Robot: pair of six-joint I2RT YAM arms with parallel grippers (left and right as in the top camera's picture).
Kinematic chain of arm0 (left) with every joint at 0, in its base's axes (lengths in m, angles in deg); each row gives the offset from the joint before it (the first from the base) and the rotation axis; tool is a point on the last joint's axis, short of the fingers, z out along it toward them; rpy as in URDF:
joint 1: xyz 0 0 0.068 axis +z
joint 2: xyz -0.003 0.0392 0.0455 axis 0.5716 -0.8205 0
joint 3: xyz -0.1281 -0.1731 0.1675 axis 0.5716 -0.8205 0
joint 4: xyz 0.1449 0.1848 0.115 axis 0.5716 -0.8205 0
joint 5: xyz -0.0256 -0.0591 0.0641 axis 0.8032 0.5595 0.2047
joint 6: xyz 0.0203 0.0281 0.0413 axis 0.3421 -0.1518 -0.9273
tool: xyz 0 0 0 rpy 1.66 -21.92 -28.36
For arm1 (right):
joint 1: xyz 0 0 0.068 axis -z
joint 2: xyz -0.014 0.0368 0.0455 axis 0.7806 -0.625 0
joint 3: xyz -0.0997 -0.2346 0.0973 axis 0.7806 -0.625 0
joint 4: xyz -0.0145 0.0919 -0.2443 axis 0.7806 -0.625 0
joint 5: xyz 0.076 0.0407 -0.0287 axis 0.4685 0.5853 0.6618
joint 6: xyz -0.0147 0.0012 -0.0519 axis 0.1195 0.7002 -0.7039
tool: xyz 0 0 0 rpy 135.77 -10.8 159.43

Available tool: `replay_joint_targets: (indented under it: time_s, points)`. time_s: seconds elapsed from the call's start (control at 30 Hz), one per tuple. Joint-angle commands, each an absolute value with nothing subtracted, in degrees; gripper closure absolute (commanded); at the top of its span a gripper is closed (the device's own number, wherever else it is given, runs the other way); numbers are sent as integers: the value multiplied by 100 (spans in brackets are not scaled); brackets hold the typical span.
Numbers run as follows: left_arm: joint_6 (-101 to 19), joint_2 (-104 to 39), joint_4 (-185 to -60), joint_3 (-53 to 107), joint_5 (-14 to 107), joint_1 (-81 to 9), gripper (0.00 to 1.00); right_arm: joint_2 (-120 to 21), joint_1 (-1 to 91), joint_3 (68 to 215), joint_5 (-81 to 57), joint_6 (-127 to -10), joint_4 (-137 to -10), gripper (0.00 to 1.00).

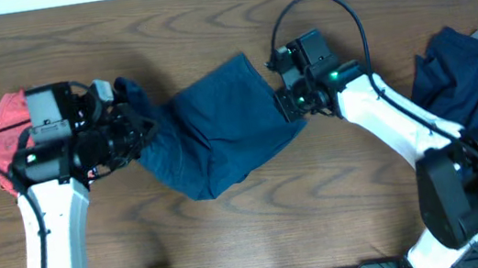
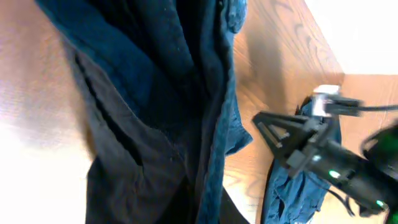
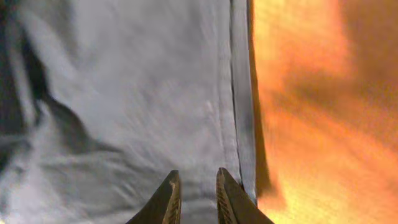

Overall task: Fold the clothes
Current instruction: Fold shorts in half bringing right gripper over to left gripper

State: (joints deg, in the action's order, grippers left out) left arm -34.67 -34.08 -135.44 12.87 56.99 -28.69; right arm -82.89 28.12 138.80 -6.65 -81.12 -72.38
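Note:
A dark navy-blue garment [image 1: 220, 132] lies stretched across the middle of the table between my two grippers. My left gripper [image 1: 134, 129] is at its bunched left end. In the left wrist view the cloth [image 2: 155, 112] hangs right in front of the camera and hides the fingers, so it looks held. My right gripper [image 1: 285, 102] is at the garment's right edge. In the right wrist view its fingers [image 3: 194, 186] are nearly together with the cloth [image 3: 137, 93] below them, next to the hem.
A second pile of navy clothes [image 1: 458, 77] lies at the right end of the table and also shows in the left wrist view [image 2: 298, 186]. A red cloth [image 1: 4, 123] lies at the far left under my left arm. Bare wooden table [image 1: 261, 233] is in front.

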Motion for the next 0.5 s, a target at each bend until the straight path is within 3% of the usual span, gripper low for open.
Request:
replay_joint_targets:
  time_s: [0.0,0.2,0.47]
  points:
    - [-3178,-3513,-13253,1471,5697,-3105,94,-8713,2880,13810,-444,-8086,-7393,83]
    - [-2743,-3532,-12468,1471,5686,-3562,94,-9319,2703,13808,-234,-8080,-7537,92]
    - [-2610,-3819,-12228,1471,4901,-4381,94,-9419,2283,13808,-190,-7564,-7754,90]
